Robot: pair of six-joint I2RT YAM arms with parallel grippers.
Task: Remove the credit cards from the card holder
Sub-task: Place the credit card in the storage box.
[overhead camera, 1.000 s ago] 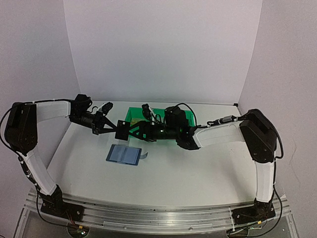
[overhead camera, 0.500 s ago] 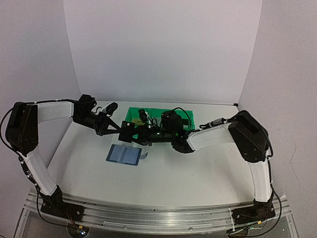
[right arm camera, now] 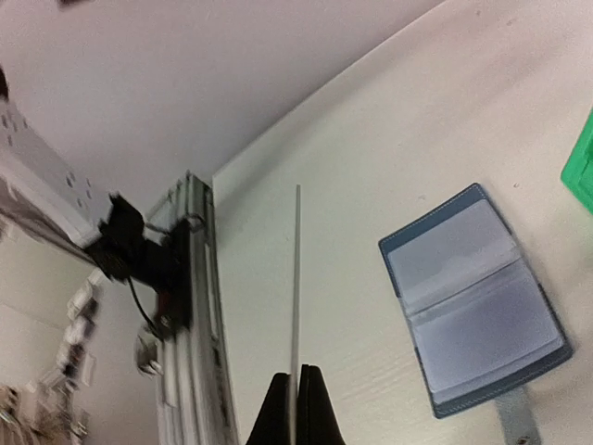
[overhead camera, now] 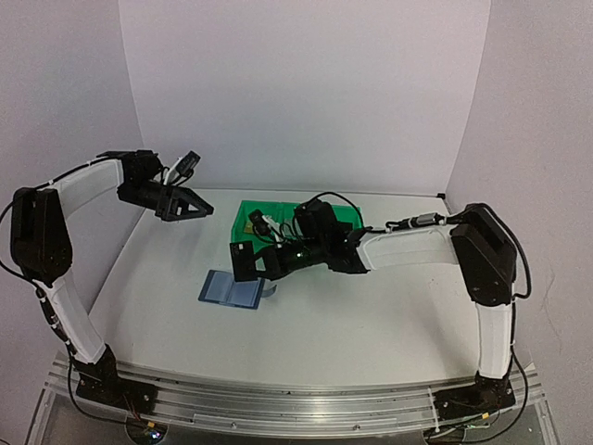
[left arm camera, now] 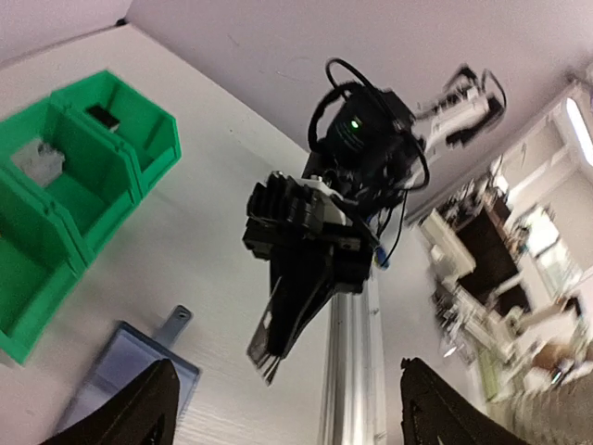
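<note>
The blue card holder (overhead camera: 232, 289) lies open on the table, its lighter slotted inside facing up and its tab to the right. It also shows as card holder (right arm camera: 477, 297) and card holder (left arm camera: 120, 375). My right gripper (overhead camera: 255, 262) hangs well above the table, shut on a dark credit card (overhead camera: 241, 261). That card appears edge-on as a thin line (right arm camera: 296, 278) rising from the right gripper (right arm camera: 296, 385). My left gripper (overhead camera: 206, 211) is open and empty, up and to the left, well away from the card. From the left gripper (left arm camera: 292, 417) I look at the held card (left arm camera: 269, 338).
Green plastic bins (overhead camera: 278, 215) stand behind the right gripper; one compartment holds a grey flat thing (left arm camera: 37, 158), another a small dark one (left arm camera: 102, 113). The bin's corner (right arm camera: 582, 167) is close to the card holder. The metal rail (right arm camera: 185, 278) runs along the near edge.
The left gripper opened, let go of the dark card and pulled back up-left. The right gripper shut on the card and carried it down toward the card holder.
</note>
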